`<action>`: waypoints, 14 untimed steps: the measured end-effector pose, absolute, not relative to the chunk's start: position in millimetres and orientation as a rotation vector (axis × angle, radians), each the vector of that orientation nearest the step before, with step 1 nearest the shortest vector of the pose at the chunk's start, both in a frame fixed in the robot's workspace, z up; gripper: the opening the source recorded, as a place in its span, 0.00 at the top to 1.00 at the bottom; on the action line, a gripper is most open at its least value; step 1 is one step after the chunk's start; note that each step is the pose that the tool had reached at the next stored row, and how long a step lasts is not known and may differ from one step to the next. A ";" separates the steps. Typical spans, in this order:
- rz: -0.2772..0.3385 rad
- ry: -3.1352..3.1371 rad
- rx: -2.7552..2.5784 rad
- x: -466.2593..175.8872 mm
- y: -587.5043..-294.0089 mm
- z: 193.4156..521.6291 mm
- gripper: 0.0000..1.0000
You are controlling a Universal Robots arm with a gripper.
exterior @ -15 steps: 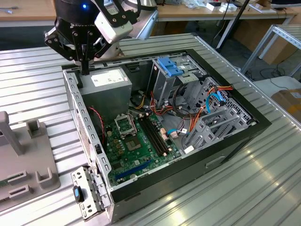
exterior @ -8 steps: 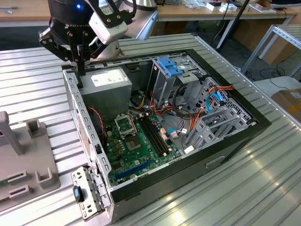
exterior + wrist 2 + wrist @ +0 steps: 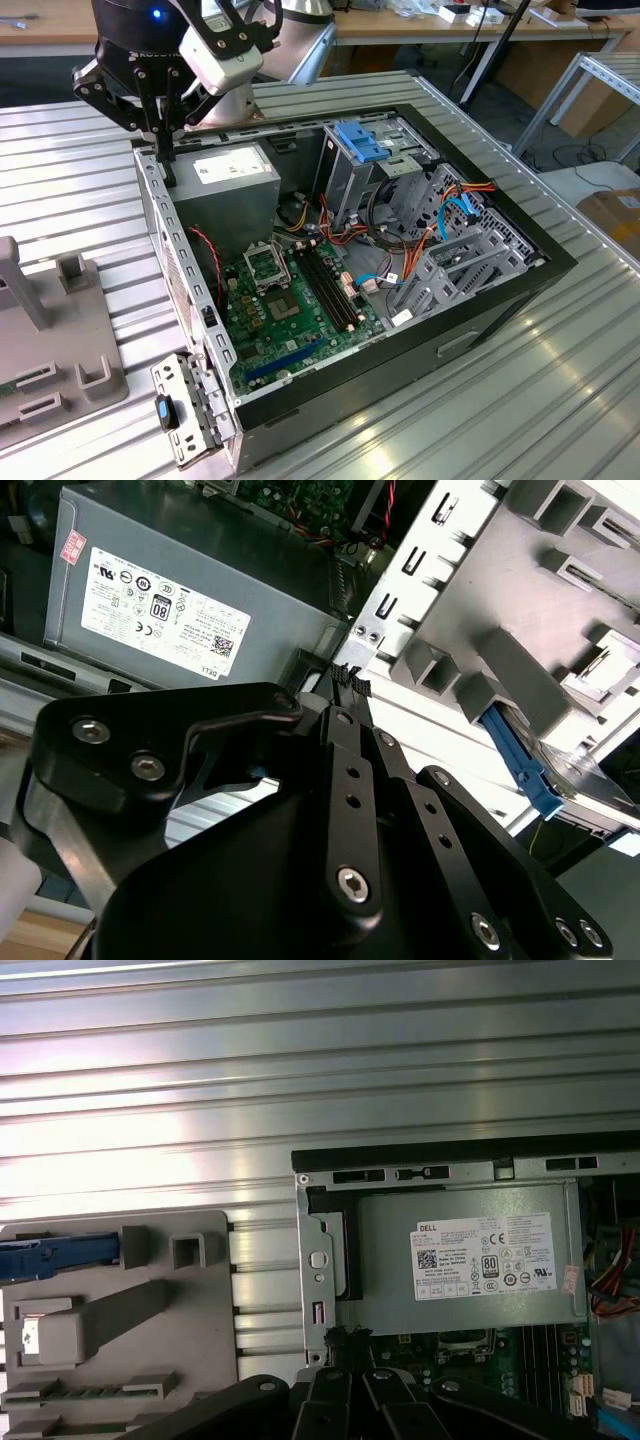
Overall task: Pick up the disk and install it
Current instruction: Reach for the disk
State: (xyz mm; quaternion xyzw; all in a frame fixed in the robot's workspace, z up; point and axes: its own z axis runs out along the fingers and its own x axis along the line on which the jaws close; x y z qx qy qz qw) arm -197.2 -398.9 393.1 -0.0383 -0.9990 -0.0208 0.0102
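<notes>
One gripper (image 3: pixel 350 677), jaws together, empty, over PC case (image 3: pixel 310 1260) corner by PSU (image 3: pixel 200 590); disk (image 3: pixel 520 765) apart, on grey fixture (image 3: pixel 480 640).

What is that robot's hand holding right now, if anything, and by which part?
Nothing is held. The hand is shut and empty, over the edge of the open black computer case, beside the grey metal power-supply box.

Black gripper (image 3: pixel 168 178), grey power supply (image 3: pixel 235 195) with white label, green motherboard (image 3: pixel 290 310), blue bracket (image 3: pixel 362 143), ribbed silver table (image 3: pixel 60 170)
</notes>
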 end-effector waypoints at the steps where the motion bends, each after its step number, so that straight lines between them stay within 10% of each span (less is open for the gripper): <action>1: -0.065 -3.118 -0.120 -197.2 -398.9 393.1 0.89; 14: -0.065 -3.118 -0.120 -207.1 -398.9 393.1 0.89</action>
